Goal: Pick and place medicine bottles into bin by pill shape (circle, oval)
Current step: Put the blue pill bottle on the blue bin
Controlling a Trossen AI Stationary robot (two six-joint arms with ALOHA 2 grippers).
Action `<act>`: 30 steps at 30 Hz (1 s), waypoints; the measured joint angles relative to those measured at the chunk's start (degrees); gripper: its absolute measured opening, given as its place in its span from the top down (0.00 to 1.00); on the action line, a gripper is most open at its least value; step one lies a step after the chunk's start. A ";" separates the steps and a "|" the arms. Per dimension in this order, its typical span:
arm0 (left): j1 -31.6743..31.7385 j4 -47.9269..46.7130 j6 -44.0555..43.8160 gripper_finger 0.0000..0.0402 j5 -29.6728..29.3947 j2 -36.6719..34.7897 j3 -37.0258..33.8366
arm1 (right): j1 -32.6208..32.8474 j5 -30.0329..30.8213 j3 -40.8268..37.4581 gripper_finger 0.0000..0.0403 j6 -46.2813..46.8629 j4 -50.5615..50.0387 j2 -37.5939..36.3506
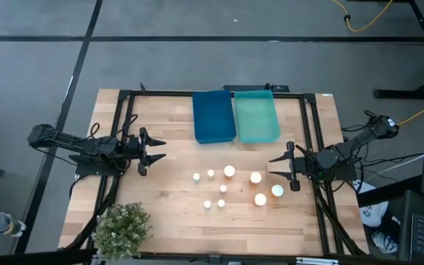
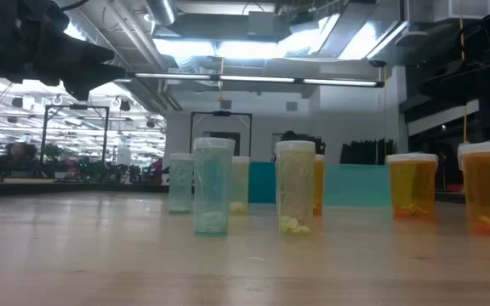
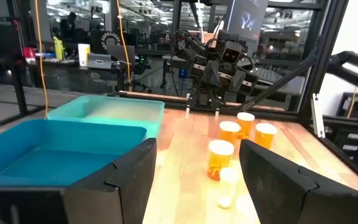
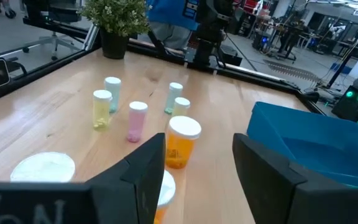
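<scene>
Nine white-capped medicine bottles stand upright on their bases in the middle of the wooden table. Several small pale green, yellow and pink ones (image 1: 210, 189) are on the left and larger amber ones (image 1: 256, 185) are on the right. The low view shows them side by side (image 2: 295, 187). My left gripper (image 1: 157, 149) is open and empty at the table's left, pointing right toward the bins and bottles (image 3: 219, 158). My right gripper (image 1: 277, 168) is open and empty just right of the amber bottles, pointing left. An amber bottle (image 4: 182, 142) stands ahead of its fingers, untouched.
A dark blue bin (image 1: 213, 116) and a teal bin (image 1: 256, 115) sit side by side at the table's far edge. A green potted plant (image 1: 122, 228) stands at the near left corner. A black frame rail (image 1: 197, 93) runs around the table.
</scene>
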 joint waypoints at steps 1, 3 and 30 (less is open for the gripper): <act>0.00 0.00 1.20 0.44 0.02 0.00 0.00 | 0.00 -0.04 0.00 0.53 0.26 0.01 0.02; 0.00 0.00 3.67 0.44 0.02 0.00 0.01 | 0.00 -0.57 -0.02 0.53 2.61 0.14 0.02; 0.00 5.57 6.02 0.44 -0.31 0.00 0.01 | -0.04 -1.51 7.59 0.53 20.70 5.93 0.74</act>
